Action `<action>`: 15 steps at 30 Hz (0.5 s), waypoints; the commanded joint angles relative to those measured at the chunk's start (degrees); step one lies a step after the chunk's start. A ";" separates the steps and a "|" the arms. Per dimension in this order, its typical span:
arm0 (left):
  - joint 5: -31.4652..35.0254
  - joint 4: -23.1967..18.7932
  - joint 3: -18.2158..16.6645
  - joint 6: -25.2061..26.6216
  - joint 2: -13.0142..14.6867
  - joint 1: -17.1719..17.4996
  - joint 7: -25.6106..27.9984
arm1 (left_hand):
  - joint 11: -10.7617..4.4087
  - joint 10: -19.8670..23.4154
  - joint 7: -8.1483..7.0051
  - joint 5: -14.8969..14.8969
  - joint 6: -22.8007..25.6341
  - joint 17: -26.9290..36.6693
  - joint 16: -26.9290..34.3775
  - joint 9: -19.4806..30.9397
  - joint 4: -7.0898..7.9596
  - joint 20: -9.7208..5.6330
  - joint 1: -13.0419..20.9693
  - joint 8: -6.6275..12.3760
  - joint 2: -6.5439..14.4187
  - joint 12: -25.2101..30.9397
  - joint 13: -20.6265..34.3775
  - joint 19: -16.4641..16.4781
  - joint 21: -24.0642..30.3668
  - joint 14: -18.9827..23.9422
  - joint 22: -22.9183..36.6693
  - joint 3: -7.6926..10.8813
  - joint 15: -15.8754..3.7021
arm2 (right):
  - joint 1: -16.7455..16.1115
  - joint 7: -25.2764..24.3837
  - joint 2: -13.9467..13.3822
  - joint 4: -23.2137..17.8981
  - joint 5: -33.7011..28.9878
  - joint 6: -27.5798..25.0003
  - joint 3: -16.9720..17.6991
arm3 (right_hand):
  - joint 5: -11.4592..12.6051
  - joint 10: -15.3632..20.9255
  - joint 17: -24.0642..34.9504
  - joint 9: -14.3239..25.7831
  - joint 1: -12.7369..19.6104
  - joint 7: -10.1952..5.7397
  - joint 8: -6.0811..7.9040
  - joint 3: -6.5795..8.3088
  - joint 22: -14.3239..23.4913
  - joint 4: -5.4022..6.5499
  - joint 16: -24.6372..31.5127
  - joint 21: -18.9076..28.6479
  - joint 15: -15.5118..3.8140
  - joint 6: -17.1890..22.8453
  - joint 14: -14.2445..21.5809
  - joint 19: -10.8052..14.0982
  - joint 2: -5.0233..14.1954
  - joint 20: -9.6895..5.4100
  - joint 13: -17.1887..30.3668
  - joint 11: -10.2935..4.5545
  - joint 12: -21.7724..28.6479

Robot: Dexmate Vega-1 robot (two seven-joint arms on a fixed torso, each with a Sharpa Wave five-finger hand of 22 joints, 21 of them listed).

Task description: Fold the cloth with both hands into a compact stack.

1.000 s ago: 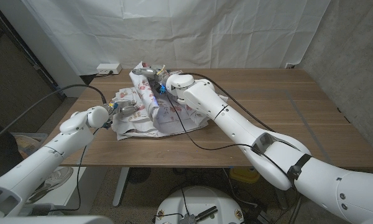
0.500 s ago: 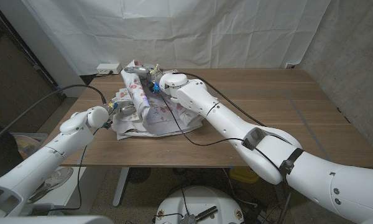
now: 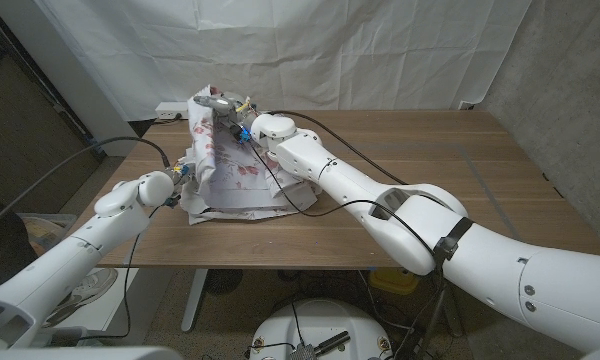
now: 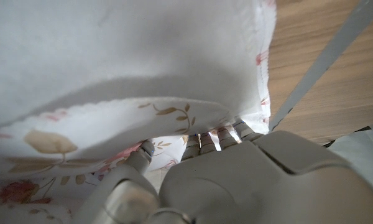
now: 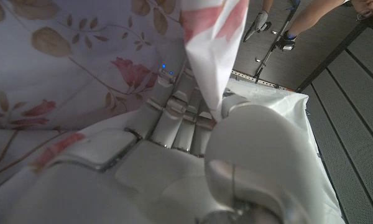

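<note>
A wooden table (image 3: 430,170) is shown, with a floral cloth (image 3: 242,190) spread over its left part, one side of the cloth being raised off the surface. A white power strip (image 3: 173,110) is seen at the far left corner.

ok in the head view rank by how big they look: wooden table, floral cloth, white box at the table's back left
1. wooden table
2. floral cloth, part lifted by the right hand
3. white box, clearly the smallest
</note>
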 commanded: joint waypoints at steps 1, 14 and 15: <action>-0.62 -1.32 -1.64 -0.64 0.81 0.92 1.37 | -0.20 -0.03 -0.32 0.45 0.08 0.05 0.36 0.17 0.09 -0.17 0.10 0.27 6.13 0.38 0.07 -0.19 0.21 0.03 0.11 -0.10 -0.45 | 3.78 9.70 1.35 10.48 -0.29 9.69 1.26 | 0.04 -4.11 -1.34 -1.62 -5.71 -0.13 -0.01 -2.66 -0.02 2.25 -2.30 -4.17 3.50 -2.97 -6.14 -4.26 -1.57 3.36 -0.93 1.11 -3.87; -1.79 -6.75 -7.91 1.90 1.92 5.71 5.67 | -0.17 1.26 -0.22 0.51 1.46 -0.02 0.75 0.16 -0.05 0.60 0.31 0.73 6.24 0.87 0.06 1.96 0.95 1.33 0.10 0.04 -0.36 | 6.57 17.42 1.30 17.84 1.21 13.57 3.92 | 0.57 -12.63 -3.90 -5.32 -23.31 0.83 -0.14 -11.29 0.15 6.61 -5.10 -16.41 10.64 -9.75 -20.37 -17.49 -3.62 13.41 -1.48 2.71 -11.75; -1.84 -7.51 -8.74 2.49 1.96 6.38 6.16 | -0.15 1.28 -0.22 0.52 1.50 -0.02 0.75 0.16 -0.06 0.62 0.31 0.74 6.24 0.88 0.06 2.02 0.97 1.35 0.10 0.05 -0.36 | 6.95 17.93 1.44 18.68 1.15 14.04 4.02 | 0.65 -13.24 -4.14 -5.59 -24.64 0.86 -0.20 -11.92 0.15 6.67 -5.13 -17.15 10.82 -10.48 -21.23 -17.87 -3.77 13.84 -1.50 2.69 -12.31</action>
